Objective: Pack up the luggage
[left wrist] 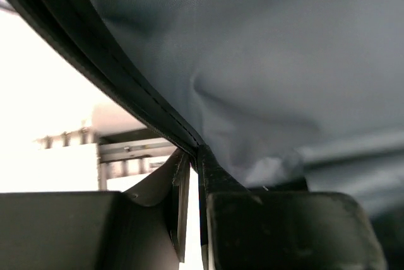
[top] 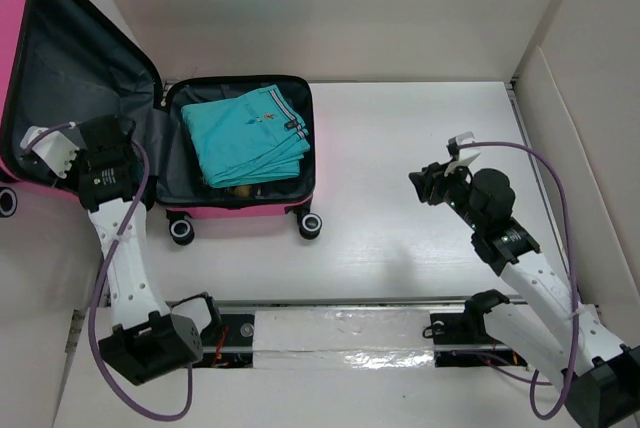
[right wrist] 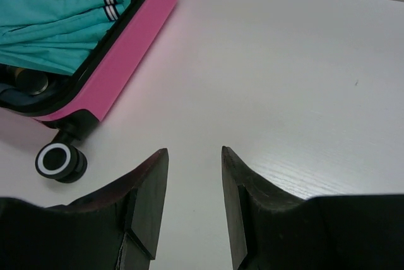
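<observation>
Inside left pincer (left wrist: 194,181) sits the luggage (left wrist: 252,62) rim.

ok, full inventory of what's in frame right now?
luggage: one, hot pink with grey lining, open at the table's left, lid up
teal polo shirts: folded stack, count unclear, in the luggage's base half
dark round item: one, partly hidden under the shirts, cannot identify
wheels: three visible, black with white rings, at the luggage's corners
table: one, white
cables: two, purple, one along each arm
left pincer: black, shut on the luggage lid's rim
right pincer: black, open, above the table to the right of the luggage
</observation>
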Robot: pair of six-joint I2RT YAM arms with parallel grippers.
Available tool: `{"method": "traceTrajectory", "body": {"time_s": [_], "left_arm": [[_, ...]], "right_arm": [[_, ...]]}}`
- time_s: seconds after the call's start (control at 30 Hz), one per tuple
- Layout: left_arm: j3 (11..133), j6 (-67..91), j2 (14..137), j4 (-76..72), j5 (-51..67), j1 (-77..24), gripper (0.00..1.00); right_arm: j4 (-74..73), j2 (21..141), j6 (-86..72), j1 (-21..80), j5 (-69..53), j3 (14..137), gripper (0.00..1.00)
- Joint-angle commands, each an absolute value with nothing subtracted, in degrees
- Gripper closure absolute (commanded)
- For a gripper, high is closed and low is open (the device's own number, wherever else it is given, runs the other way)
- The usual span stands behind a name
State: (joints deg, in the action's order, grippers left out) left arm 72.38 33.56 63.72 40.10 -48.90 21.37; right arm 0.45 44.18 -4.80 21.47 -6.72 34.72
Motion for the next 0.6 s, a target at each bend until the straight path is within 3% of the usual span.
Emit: {"method": "traceTrajectory", "body": {"time_s": [0.0,0.17,0.33,0.57], "left_arm": [[71.3,30.2,60.2,30.2,-40.6,15.1,1.00],[72.9,29.8,59.1,28.5,-39.7,3.8,1.00],[71.5,30.8,59.4,25.3,-45.7,-15.2,1.00],[63.0,32.2,60.1,21.0,-42.9,-27.6,1.00]], "right_arm": [[2.0,45.6,-4.7,21.9,-5.9,37.4,0.55],[2.8,46.8,-4.8,21.9,-6.2,37.3,0.55],[3.4,49.3,-5.1,21.9,-5.3,37.3,0.56],[3.8,51.3,-4.9,22.4,-3.3,37.3,0.56]]}}
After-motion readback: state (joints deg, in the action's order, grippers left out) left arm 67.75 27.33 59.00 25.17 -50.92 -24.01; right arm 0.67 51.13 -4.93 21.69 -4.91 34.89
